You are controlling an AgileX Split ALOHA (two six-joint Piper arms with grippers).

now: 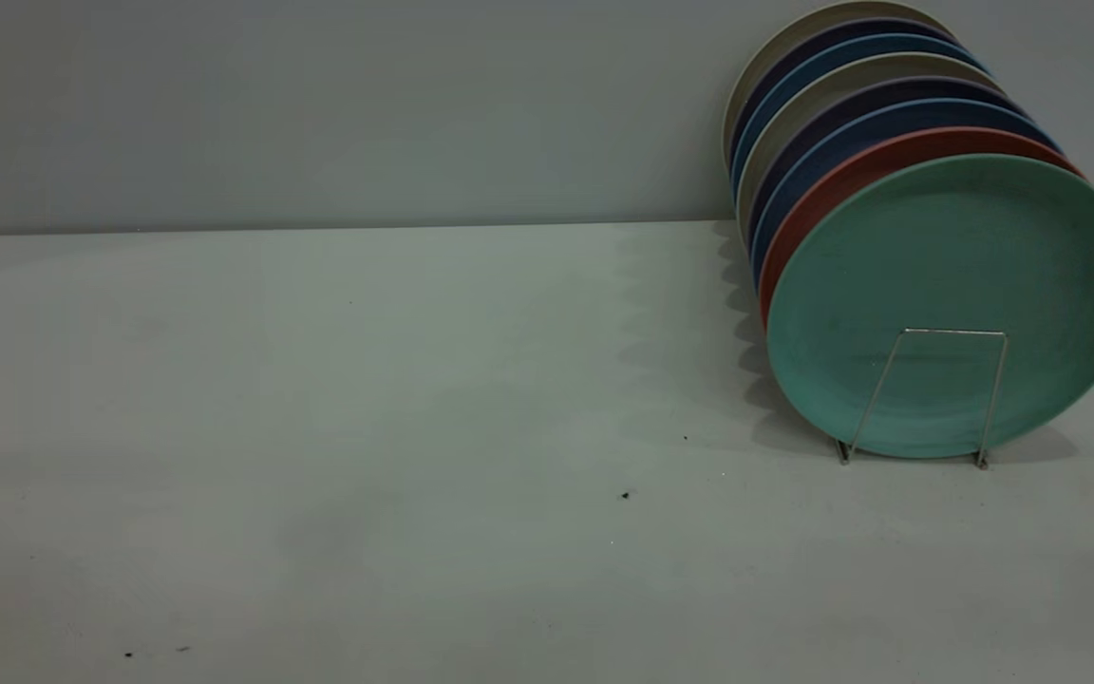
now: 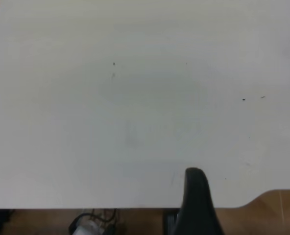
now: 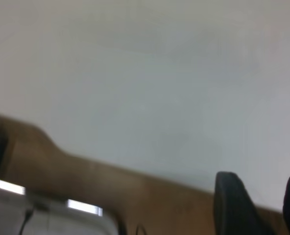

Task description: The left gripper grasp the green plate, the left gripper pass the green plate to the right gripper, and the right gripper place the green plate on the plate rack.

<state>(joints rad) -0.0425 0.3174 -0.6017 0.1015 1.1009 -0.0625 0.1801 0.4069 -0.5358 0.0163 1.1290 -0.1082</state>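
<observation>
The green plate (image 1: 951,285) stands on edge at the front of the plate rack (image 1: 989,399), at the table's right side in the exterior view. It leans back against a brick-red plate (image 1: 851,171), and the rack's front wire loop stands before it. Neither gripper shows in the exterior view. My left gripper (image 2: 196,196) appears in the left wrist view as a dark shape over the table's edge, with nothing near it. My right gripper (image 3: 262,196) is open and empty over the table's edge in the right wrist view.
Behind the brick-red plate several more plates stand in the rack: dark blue (image 1: 875,122), grey (image 1: 841,81), blue and cream. The white table (image 1: 367,427) bears only small dark specks. A grey wall runs along the back. Brown floor shows past the table's edge (image 2: 277,210).
</observation>
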